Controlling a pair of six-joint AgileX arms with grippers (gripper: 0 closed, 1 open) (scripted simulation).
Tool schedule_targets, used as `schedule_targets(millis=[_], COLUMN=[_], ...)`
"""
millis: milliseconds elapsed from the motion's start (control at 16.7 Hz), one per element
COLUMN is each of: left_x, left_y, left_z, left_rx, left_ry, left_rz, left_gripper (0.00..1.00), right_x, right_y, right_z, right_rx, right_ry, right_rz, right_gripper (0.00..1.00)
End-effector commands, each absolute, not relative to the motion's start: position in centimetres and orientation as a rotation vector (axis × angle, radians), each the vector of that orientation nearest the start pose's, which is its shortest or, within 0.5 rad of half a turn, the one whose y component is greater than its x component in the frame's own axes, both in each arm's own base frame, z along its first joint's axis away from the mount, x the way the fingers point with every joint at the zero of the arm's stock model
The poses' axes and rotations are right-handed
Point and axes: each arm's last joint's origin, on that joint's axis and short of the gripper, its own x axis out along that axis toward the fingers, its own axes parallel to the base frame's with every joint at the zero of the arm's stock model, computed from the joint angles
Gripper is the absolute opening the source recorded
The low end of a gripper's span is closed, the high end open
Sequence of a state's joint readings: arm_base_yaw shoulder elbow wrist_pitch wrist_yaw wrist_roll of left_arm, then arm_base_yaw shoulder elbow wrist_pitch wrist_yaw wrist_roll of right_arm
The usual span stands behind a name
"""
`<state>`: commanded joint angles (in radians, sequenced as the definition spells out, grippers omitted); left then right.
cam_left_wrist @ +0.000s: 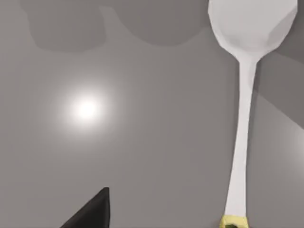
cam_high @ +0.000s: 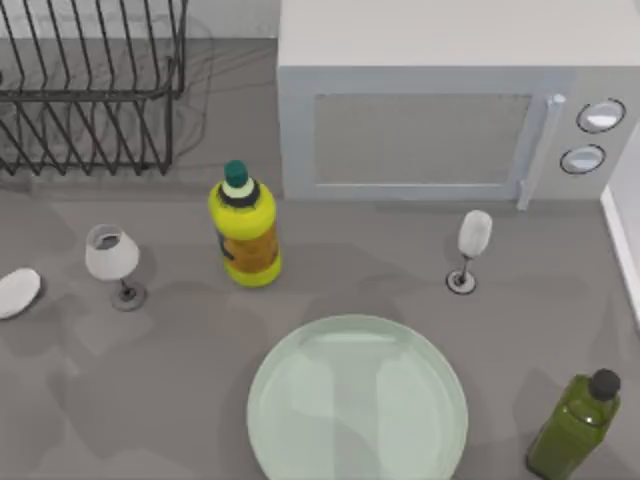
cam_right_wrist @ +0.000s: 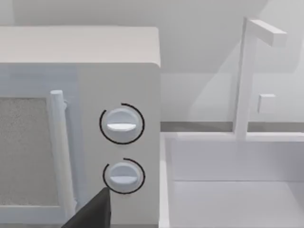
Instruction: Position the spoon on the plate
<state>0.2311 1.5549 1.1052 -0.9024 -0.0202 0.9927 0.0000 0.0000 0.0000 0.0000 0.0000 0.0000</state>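
1. Now the spoon (cam_high: pixel 18 292) lies flat on the worktop (cam_high: pixel 150 400) at the far left edge of the top view, with its white bowl showing there.
2. From the left wrist view the spoon (cam_left_wrist: pixel 242 142) shows its broad bowl, slim handle and a bit of yellow at the handle's end, resting on bare grey surface.
3. A dark finger (cam_left_wrist: pixel 92 213) of the left tool pokes into that view, apart from the spoon; I cannot tell whether the tool is released or clenched.
4. The plate (cam_high: pixel 357 402) sits at the near middle of the worktop, well apart from the spoon, with nothing on it.
5. Between spoon and plate stand a wide glass (cam_high: pixel 113 262) and a yellow bottle (cam_high: pixel 244 230).
6. A slim glass (cam_high: pixel 470 248) stands behind the plate to the right, and a green bottle (cam_high: pixel 575 425) stands at the near right.
7. A microwave (cam_high: pixel 450 100) and a wire rack (cam_high: pixel 90 85) line the back.
8. The right wrist view faces the microwave's two dials (cam_right_wrist: pixel 121 123), with a dark finger (cam_right_wrist: pixel 92 213) of the right tool at the edge; its state cannot be told either.
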Motion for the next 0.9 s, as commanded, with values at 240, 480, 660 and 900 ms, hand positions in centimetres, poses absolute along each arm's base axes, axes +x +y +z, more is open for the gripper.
schedule_targets(millis=[240,480,660,900], left_x=[28.9,28.9,28.8,29.2], left_y=[9.4,9.8,9.7,9.9], left_z=[19.4,19.2,19.1,16.1], left_rx=[0.604,0.589,0.592,0.586], left_ry=[1.476,1.494,1.493,1.497], left_rz=[-0.570,-0.580,-0.582,-0.582], left_gripper=[1.00,1.00,1.00,1.00], right_x=[10.6,10.6,10.6,10.6], right_y=[-0.1,-0.1,-0.1,-0.1], right_z=[16.0,16.0,16.0,16.0], right_rx=[0.000,0.000,0.000,0.000], right_ry=[0.000,0.000,0.000,0.000], right_rz=[0.000,0.000,0.000,0.000], right_gripper=[1.00,1.00,1.00,1.00])
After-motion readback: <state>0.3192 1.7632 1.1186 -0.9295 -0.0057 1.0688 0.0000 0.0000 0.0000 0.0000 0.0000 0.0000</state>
